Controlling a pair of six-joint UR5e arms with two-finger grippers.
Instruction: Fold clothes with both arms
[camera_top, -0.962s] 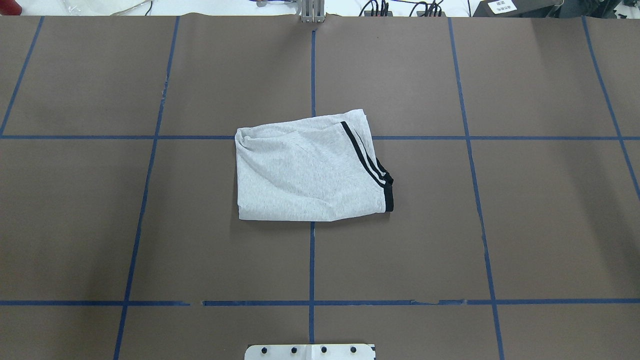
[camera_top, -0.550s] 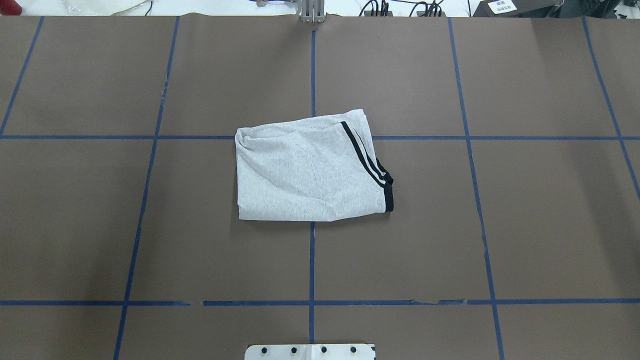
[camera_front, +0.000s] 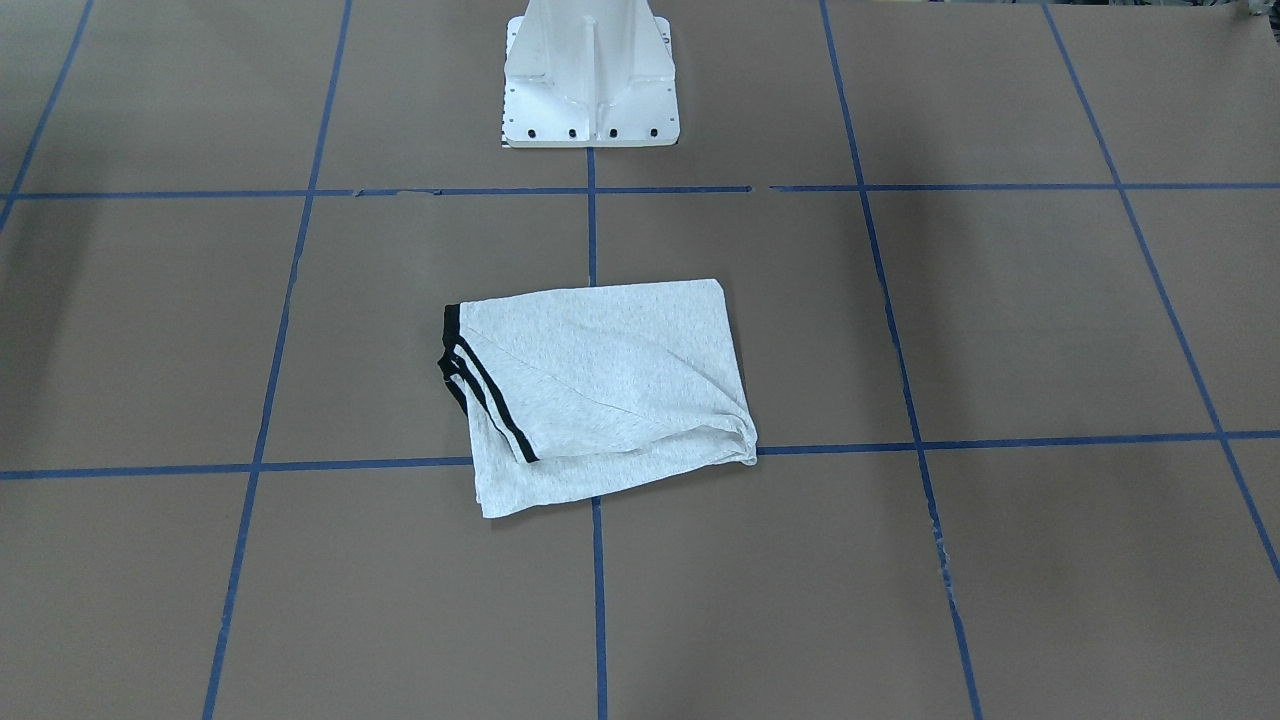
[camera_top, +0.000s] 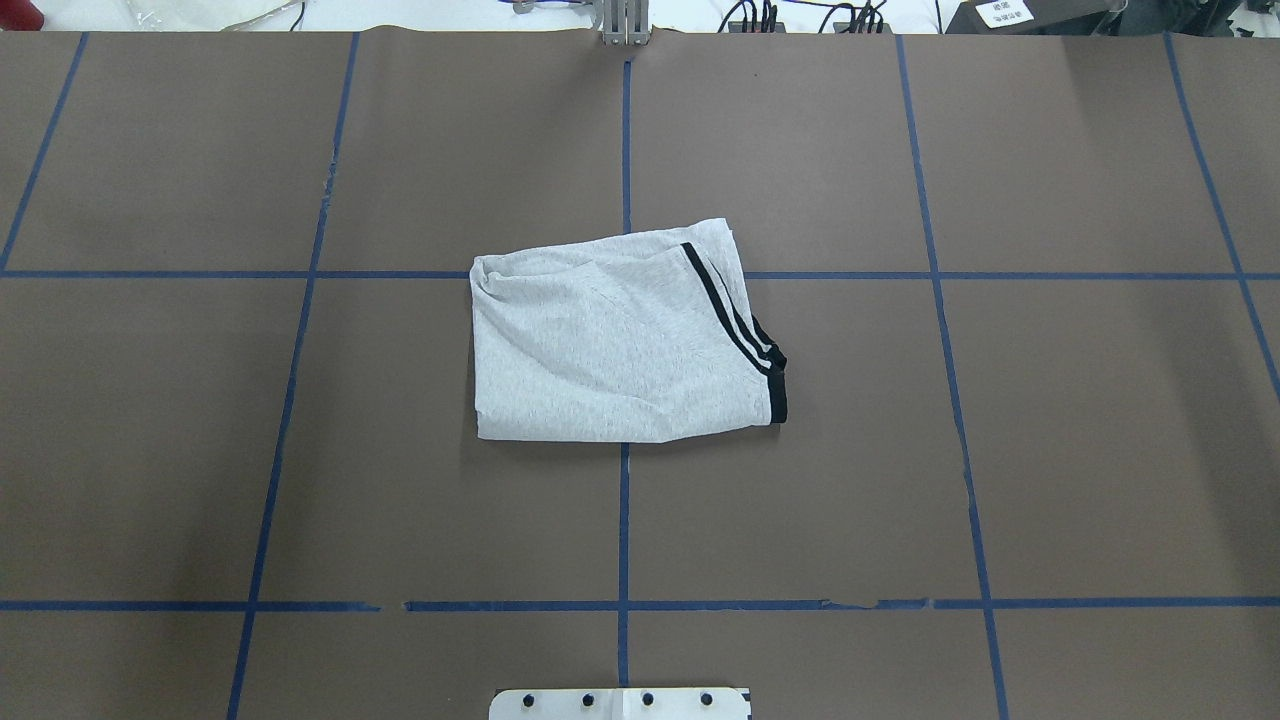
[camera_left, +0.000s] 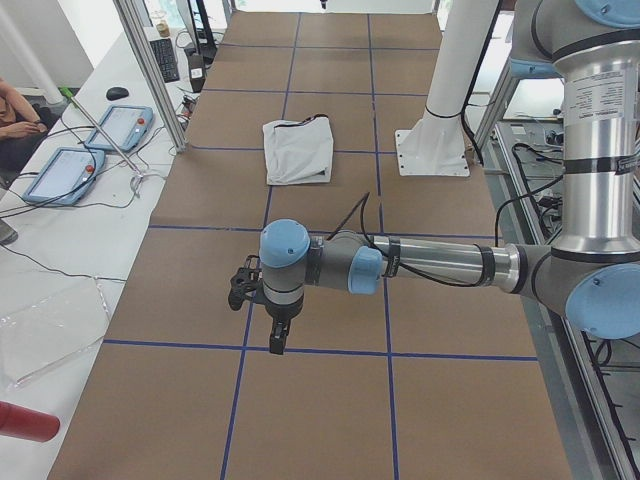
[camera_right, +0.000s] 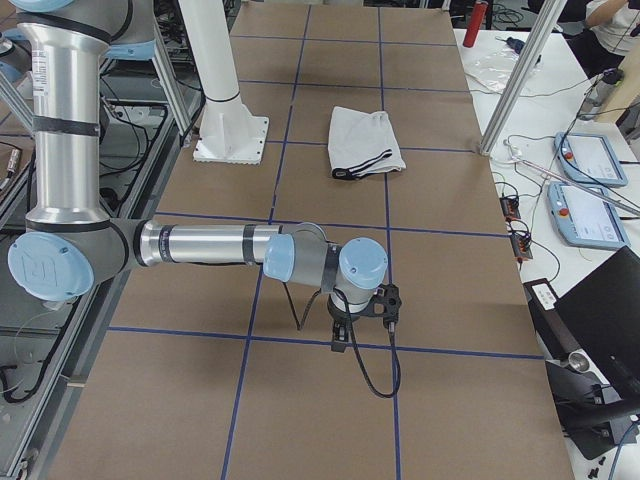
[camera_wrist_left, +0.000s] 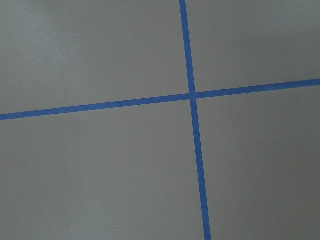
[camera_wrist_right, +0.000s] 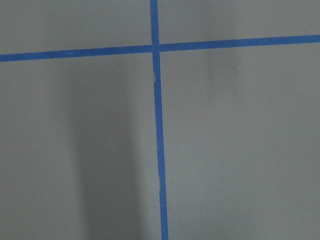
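The left arm (camera_left: 440, 265) is made of silver metal tubes joined by grey housings, each closed by a round light-blue cap (camera_left: 285, 243). A black band (camera_left: 487, 265) rings the tube, and a thin black cable (camera_left: 352, 207) loops off the wrist. The left tool (camera_left: 277, 335) is black. The right arm (camera_right: 200, 243) is built alike, with a black right tool (camera_right: 340, 335). The white pedestal (camera_front: 590, 70) flares to a flat plate, with four black screws (camera_front: 572, 132) along the plate's front edge.
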